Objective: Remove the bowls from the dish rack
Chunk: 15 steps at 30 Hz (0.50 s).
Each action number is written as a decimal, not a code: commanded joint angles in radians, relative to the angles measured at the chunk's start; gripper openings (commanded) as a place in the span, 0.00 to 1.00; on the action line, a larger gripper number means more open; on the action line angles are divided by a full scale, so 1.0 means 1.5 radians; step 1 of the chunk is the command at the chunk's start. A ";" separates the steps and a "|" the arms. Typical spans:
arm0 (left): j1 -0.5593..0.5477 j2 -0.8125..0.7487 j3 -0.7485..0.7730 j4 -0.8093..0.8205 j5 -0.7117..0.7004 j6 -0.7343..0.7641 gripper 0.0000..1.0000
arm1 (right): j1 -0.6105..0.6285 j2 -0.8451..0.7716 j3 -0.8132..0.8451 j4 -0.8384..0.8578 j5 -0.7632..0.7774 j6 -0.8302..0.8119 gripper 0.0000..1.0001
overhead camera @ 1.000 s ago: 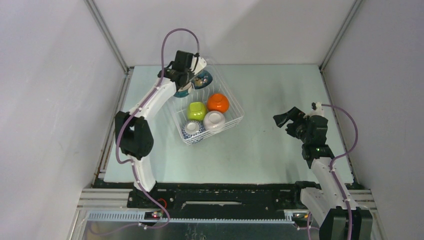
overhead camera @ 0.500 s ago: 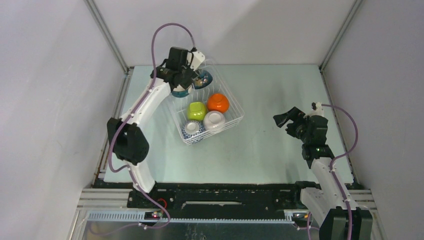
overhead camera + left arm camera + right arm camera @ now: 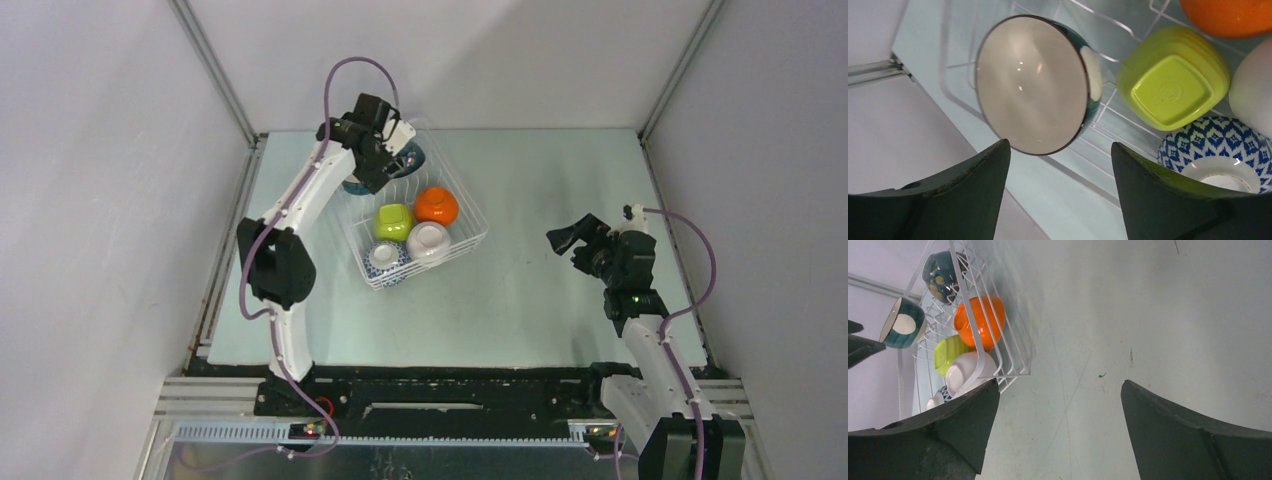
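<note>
Left pincer (image 3: 1059,146) spread wide, gripping nothing! The teal-and-white bowl (image 3: 1030,85) stands tipped on edge just ahead, at the dish rack's (image 3: 465,195) far left side, lime green bowl (image 3: 1173,77) beside it. Right pincer (image 3: 1060,385) gapes wide over the worktop (image 3: 540,190), well apart.

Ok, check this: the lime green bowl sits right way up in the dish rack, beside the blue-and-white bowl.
Wrong on one point: the lime green bowl sits upside down, base showing in the left wrist view, in the dish rack beside the blue-and-white bowl.
</note>
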<state>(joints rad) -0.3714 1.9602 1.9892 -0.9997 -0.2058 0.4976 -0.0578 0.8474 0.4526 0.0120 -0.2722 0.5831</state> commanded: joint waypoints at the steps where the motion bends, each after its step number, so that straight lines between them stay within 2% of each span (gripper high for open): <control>1: -0.009 0.012 0.038 -0.042 0.007 -0.006 0.82 | -0.003 -0.006 0.001 0.018 -0.006 0.005 1.00; 15: -0.010 0.063 0.044 -0.033 -0.011 0.011 0.73 | -0.002 -0.009 0.001 0.017 -0.005 0.005 1.00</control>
<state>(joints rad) -0.3824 2.0377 1.9900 -1.0428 -0.2142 0.4999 -0.0578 0.8474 0.4526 0.0120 -0.2722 0.5831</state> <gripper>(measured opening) 0.753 0.994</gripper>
